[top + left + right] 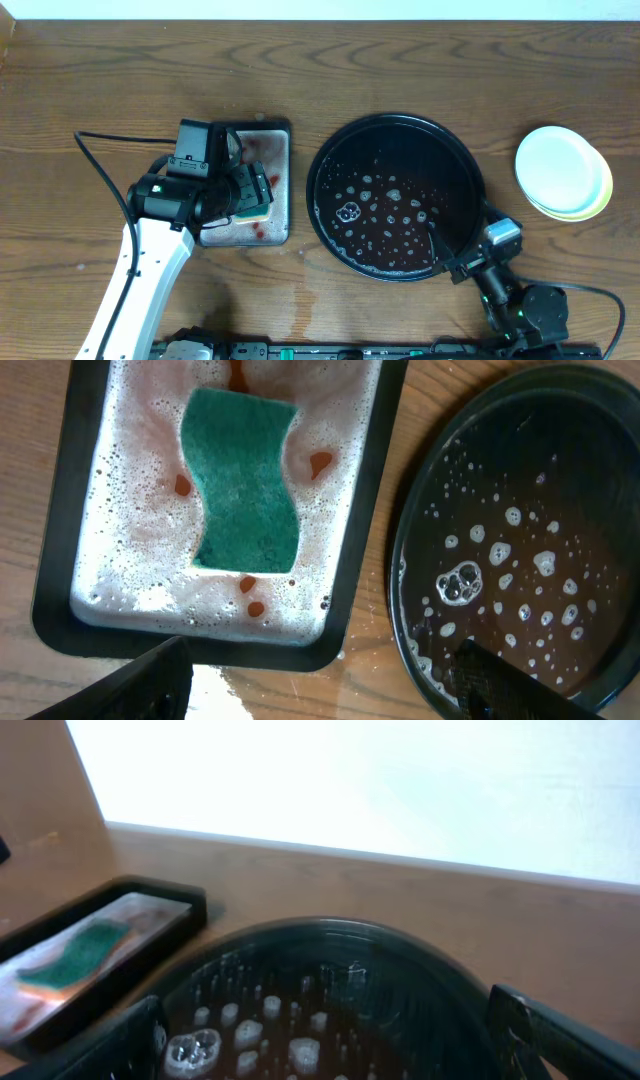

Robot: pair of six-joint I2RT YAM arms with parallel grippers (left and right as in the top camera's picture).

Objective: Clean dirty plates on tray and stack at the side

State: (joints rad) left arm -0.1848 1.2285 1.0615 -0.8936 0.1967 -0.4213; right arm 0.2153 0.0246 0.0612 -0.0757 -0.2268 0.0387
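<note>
The large round black tray (318, 170) sits mid-table and holds only soapy bubbles and reddish water; no plate lies on it. The plates (563, 172) are stacked on the table at the right, a white one on top and the pale yellow one underneath. My left gripper (320, 695) is open and empty above the small rectangular foam tray (55, 610), where the teal sponge (245, 480) lies flat. My right gripper (330, 1055) is open and empty, well above the front right part of the black tray (330, 925). It also shows in the overhead view (445, 252).
The foam tray (282, 215) stands left of the black tray (400, 560) with a narrow strip of wood between them. A damp patch (290, 290) marks the table's front. A black cable (100, 165) loops at the left.
</note>
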